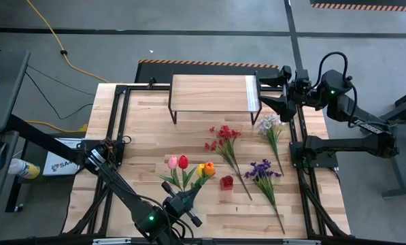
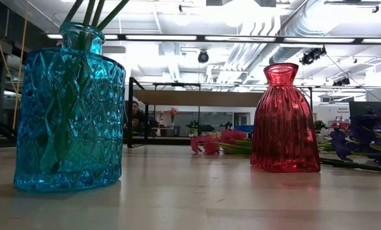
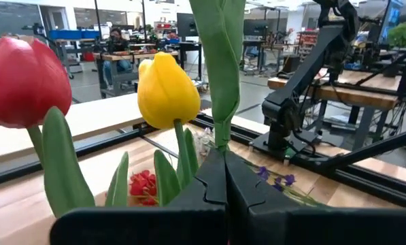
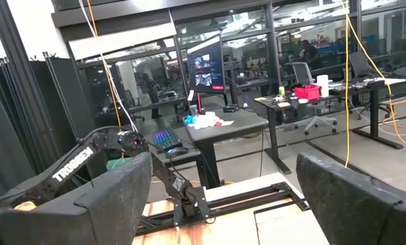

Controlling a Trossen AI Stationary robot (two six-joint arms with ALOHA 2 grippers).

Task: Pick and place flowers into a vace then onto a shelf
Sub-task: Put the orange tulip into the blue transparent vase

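Pink, red and yellow tulips stand together near the table's front, with an orange tulip beside them. In the low view, green stems go down into the neck of a blue glass vase. My left gripper is just in front of the tulips, shut on a green stem. A small red vase stands to their right. The shelf stands at the far side. My right gripper is open and raised by the shelf's right end. My left gripper pinches a green, leaf-wrapped tulip stem between its two fingers. The fingers come level from the table's near side and lie across the stem. The stem rises past the fingertips and its flower head is above the wrist view. Its lower end is hidden.
Red, white and purple blossom sprigs lie flat on the table behind and to the right of the red vase. Black frame rails run along the table's left and right sides.
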